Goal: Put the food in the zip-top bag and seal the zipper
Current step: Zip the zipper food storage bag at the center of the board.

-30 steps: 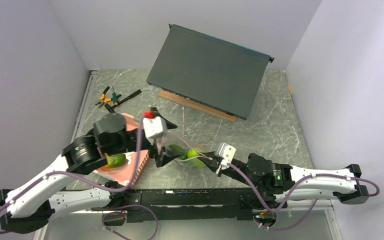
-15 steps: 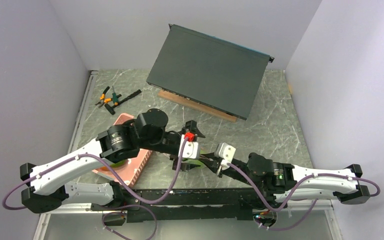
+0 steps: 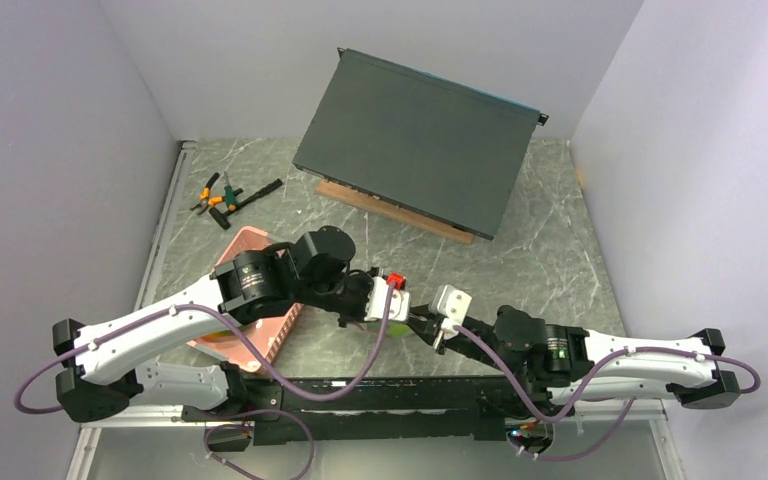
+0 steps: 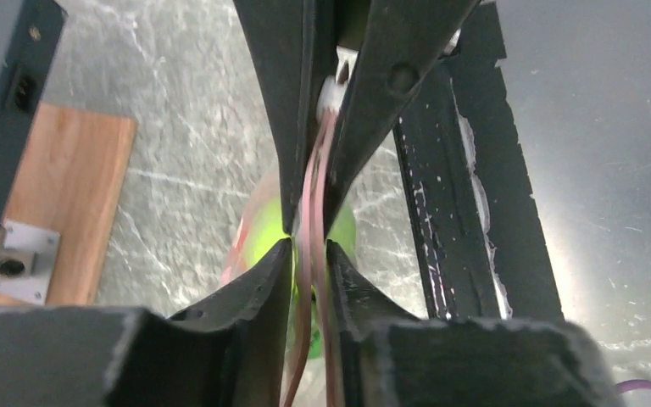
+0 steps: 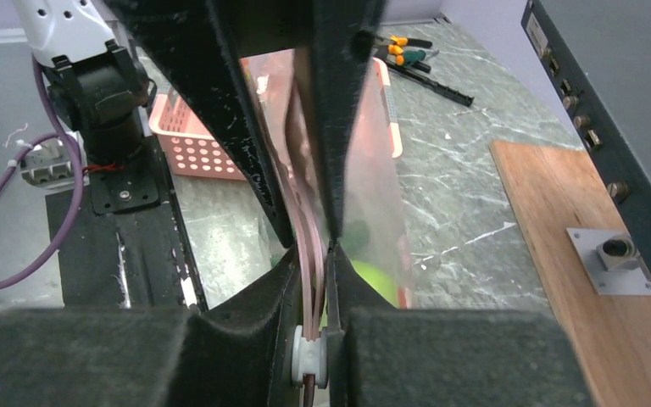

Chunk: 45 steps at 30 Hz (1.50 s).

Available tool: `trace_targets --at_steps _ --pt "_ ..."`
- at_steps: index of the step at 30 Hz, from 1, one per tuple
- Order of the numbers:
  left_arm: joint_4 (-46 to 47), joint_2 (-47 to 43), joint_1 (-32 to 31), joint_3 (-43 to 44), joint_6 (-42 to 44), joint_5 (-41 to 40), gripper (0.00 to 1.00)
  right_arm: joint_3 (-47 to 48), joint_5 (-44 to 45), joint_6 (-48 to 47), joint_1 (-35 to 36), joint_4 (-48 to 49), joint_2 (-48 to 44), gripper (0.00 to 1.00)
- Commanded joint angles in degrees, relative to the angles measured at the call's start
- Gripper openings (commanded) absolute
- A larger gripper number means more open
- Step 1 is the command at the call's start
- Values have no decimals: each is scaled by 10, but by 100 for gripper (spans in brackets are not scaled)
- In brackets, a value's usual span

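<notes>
The zip-top bag point(image 5: 375, 182) hangs clear between my two grippers, with a bright green apple point(image 4: 258, 231) point(image 5: 379, 284) and a darker green piece of food low inside it. Its pink zipper point(image 4: 308, 212) point(image 5: 308, 216) runs taut from one gripper to the other. In the left wrist view my left gripper point(image 4: 309, 250) point(image 3: 405, 312) is shut on the two pink strips. Facing it tip to tip, my right gripper point(image 5: 314, 250) point(image 3: 428, 322) is shut on the zipper at the white slider point(image 5: 305, 356). From the top view the arms hide most of the bag.
The pink slotted basket point(image 3: 260, 245) point(image 5: 199, 144) lies under my left arm, a yellow-green piece point(image 3: 222, 338) showing inside. Orange-handled pliers point(image 3: 215, 195) lie at the back left. A large dark box point(image 3: 420, 135) leans on a wooden board point(image 3: 390, 208) behind.
My left arm swung right from over the basket to the bag, and its jaws closed from wide open onto the zipper beside the right gripper. The right arm stayed put.
</notes>
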Motion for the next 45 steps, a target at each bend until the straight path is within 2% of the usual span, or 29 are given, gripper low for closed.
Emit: trace_targets --at_steps 1,3,4,6,10,12,17,24,29,33,34,35,36,37,38,40,41,42,43,45 --pt "18 -40 -1 -33 5 -61 19 2 21 3 -2 24 -19 18" --pt "45 -62 -1 -53 3 -70 4 -32 40 8 -2 52 -38 38" --pt "60 -73 -1 -65 0 -72 0 -52 41 13 -2 67 -56 47" --pt "84 -92 -1 -85 -5 -70 0 -91 31 17 -2 101 -84 54" --pt "115 -109 -1 -112 -18 -57 0 -151 19 -13 -2 153 -134 58" --pt "116 -107 -1 -111 -23 -50 0 -159 -3 -22 -2 166 -154 55" --pt "122 -108 -2 -114 -25 -45 0 -156 -39 -46 -2 176 -147 38" --pt "115 -103 -1 -105 -32 -36 0 -120 -61 -56 -2 161 -116 36" --pt "106 -97 -2 -98 -31 -33 0 -107 -43 -51 -3 166 -104 36" --pt "107 -95 -1 -100 -35 -29 0 -94 -38 -49 -3 156 -91 31" --pt "107 -93 -1 -98 -36 -27 0 -92 -39 -50 -3 155 -88 27" --pt "107 -92 -1 -96 -38 -26 0 -90 -41 -52 -3 152 -83 5" --pt "107 -90 -1 -94 -42 -24 0 -88 -43 -55 -3 146 -78 0" --pt "106 -90 -1 -90 -46 -21 1 -85 -43 -57 -4 138 -73 0" --pt "106 -89 -1 -88 -52 -20 8 -82 -44 -55 -5 131 -68 0" --pt "112 -87 -1 -79 -67 -10 30 -70 -43 -41 -8 117 -55 0" --pt "119 -86 -1 -75 -74 -6 45 -62 -41 -33 -8 104 -47 0" --pt "127 -83 -2 -71 -80 2 54 -54 -38 -25 -9 95 -41 0" --pt "133 -80 -1 -65 -82 15 58 -45 -39 -18 -9 88 -36 0" --pt "141 -69 -1 -55 -82 35 61 -35 -48 -13 -10 79 -34 0"
